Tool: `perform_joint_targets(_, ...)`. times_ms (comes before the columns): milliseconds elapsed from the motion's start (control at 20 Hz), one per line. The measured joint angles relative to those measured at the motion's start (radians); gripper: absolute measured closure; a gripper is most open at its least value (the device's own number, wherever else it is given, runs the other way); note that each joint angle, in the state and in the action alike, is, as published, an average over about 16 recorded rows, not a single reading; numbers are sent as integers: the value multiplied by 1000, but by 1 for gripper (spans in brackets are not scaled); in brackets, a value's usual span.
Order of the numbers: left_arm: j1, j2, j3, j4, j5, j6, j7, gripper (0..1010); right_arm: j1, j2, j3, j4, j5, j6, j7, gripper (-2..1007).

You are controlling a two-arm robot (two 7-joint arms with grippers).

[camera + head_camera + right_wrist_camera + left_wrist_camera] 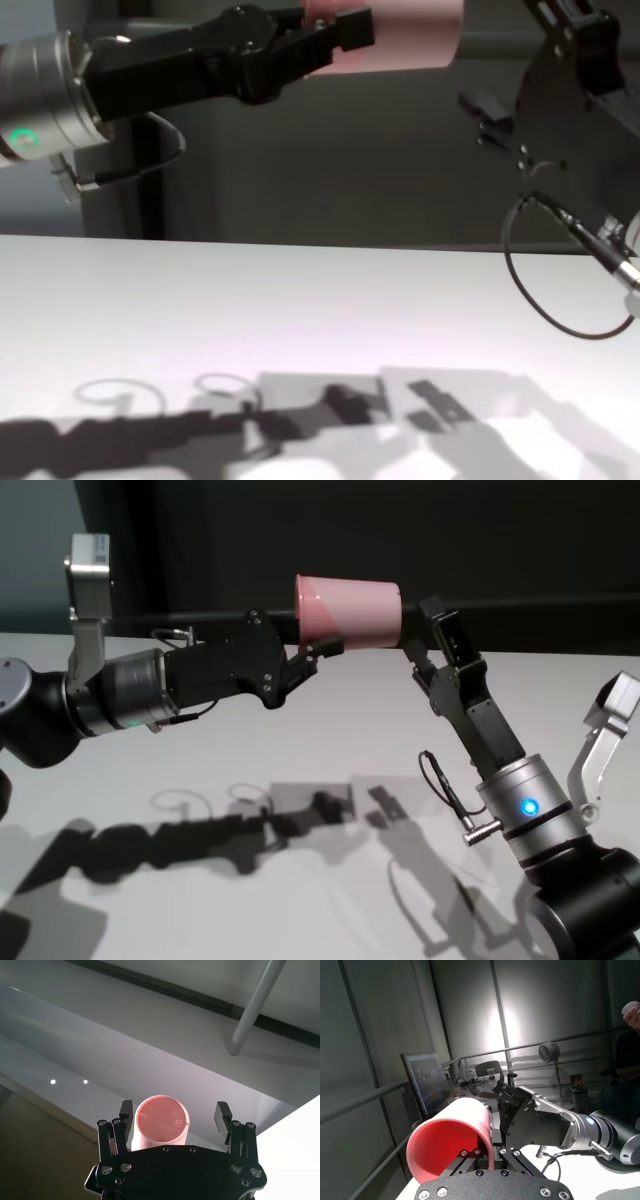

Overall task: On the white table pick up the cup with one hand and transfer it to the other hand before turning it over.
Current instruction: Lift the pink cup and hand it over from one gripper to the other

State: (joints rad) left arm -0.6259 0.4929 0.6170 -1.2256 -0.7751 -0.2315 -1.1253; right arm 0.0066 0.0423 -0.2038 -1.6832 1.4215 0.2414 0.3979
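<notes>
The cup (348, 612) is up in the air, well above the white table (330, 730), lying on its side w/ the wide rim toward the robot's left and the base toward its right. It sits between the two grippers, at the far side of the table in head view.

Left gripper (312, 652) comes in from the left, arm roughly level. Its jaws are clamped on the cup's rim wall: in left wrist view one finger sits inside the mouth, the other outside, pinching the pink wall at the lower edge of the rim (451, 1146). Cup mouth faces that wrist cam, interior in full view.

Right gripper (425, 630) reaches up from the lower right, forearm angled up and toward the left, blue light on its wrist ring. Its jaws stand wide apart at the base end of the cup. In right wrist view the cup's round base (162, 1125) sits between the two fingers; the finger on one side is close beside the cup wall, the other well apart from it w/ a clear gap. No grip from this side.

Chest view: cup (400, 35) at the top edge, left gripper (340, 35) over its near side, right gripper just beside it. Shadows of both arms lie on the table below.
</notes>
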Motion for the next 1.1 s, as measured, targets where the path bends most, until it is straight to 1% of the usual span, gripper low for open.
perform_joint_targets(500,0,0,0,0,0,0,0,962,30,0,-42,19,14,-13,1,3)
perform_joint_targets(1100,0,0,0,0,0,0,0,962,58,5,-79,34,32,-31,2,3)
